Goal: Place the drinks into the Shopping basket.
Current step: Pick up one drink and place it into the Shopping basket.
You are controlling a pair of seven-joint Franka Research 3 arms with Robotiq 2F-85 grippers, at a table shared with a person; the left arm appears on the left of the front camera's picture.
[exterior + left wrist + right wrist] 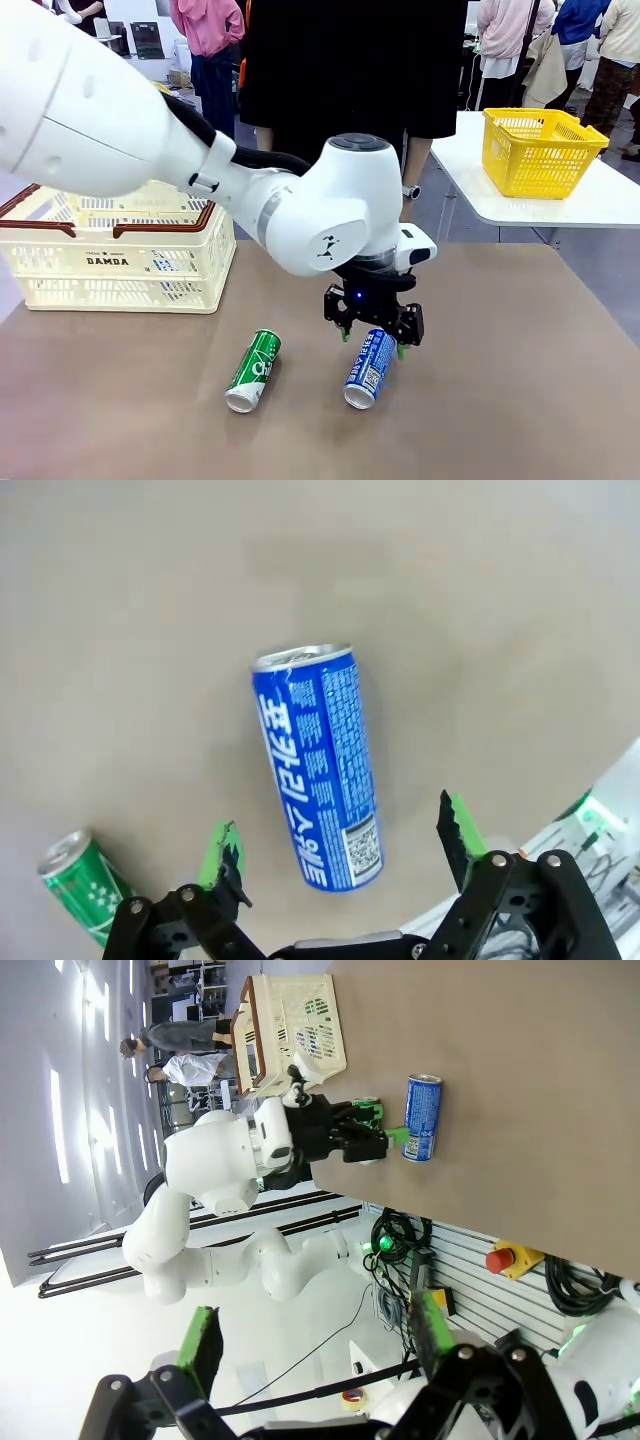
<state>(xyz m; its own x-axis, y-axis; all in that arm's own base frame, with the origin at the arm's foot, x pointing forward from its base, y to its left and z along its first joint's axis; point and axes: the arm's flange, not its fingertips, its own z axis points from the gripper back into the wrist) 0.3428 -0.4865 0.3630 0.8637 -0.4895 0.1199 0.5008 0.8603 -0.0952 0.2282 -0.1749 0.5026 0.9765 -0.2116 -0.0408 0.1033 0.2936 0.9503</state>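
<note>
Brown tabletop (520, 400), shared with a person in black (350, 70) standing at the far side. The Shopping basket (120, 262) sits at the table's left edge and serves as the reference here.

Count: two drinks on the table, one green can (254, 370) and one blue can (370, 368); one cream basket; one yellow basket (540, 150), on a separate white table far to the right of the Shopping basket. Something bluish shows through the Shopping basket's holes; whether it is a can cannot be told.

Both cans lie on their sides, on the robot's side of the Shopping basket and to its right. The green can is the nearer to it and the blue one lies beyond that, well apart from the basket.

The left gripper (373, 343) hangs over the blue can, jaws spread wide, one green pad on either side of the can's lower body. It has hold of nothing; contact with the can cannot be confirmed. Judgement: the jaws straddle the can across its width so that closing would clamp the round body.

The right gripper (315, 1340) is held off the table, wide open and empty, likely parked clear of the working arm
</note>
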